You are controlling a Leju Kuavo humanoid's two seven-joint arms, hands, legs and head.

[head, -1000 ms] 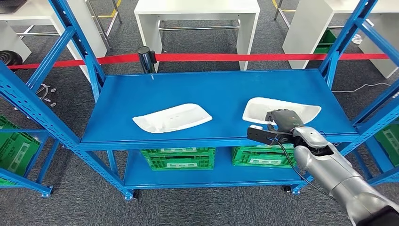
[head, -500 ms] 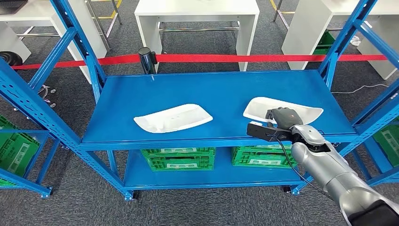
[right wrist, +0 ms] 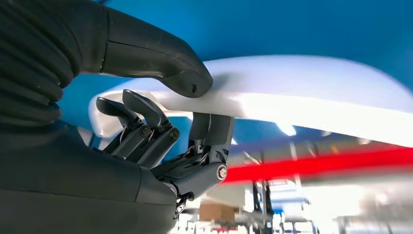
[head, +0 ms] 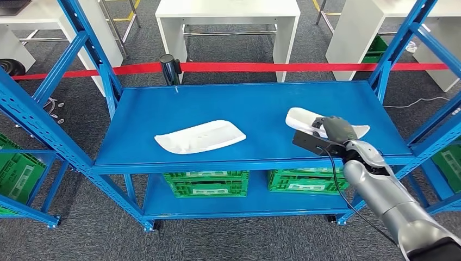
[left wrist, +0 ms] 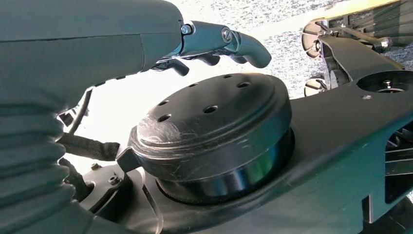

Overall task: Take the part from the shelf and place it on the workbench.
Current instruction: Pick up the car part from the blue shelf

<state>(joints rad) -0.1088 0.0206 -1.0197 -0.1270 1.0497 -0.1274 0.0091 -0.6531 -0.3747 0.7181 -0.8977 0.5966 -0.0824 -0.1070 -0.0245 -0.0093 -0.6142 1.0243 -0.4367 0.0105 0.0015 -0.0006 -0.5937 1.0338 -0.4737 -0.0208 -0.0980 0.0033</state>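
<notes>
Part (head: 304, 119), the white moulded shell on the right side of the blue shelf (head: 250, 106), is sitting in the grip of the right robot hand (head: 332, 129): we are seeing the thumb (right wrist: 160, 58) pressing on one face of its rim and the dark fingers (right wrist: 212, 134) curling against the other. We are judging the grasp as made and the lift as starting, since the near edge appears to be tilting off the shelf surface, though we cannot be sure the far end is free. Carrying it away and setting it on a table are both remaining. A second white part (head: 200, 136) is lying untouched on the shelf, well apart to the left. White tables (head: 228, 13) are standing beyond the red barrier tape (head: 239, 66); which one is serving as the workbench we cannot tell. The left robot hand (left wrist: 214, 46) is hanging with fingers loosely apart, holding nothing, near dark parts of the robot. The right wrist view is blurring in the background.
</notes>
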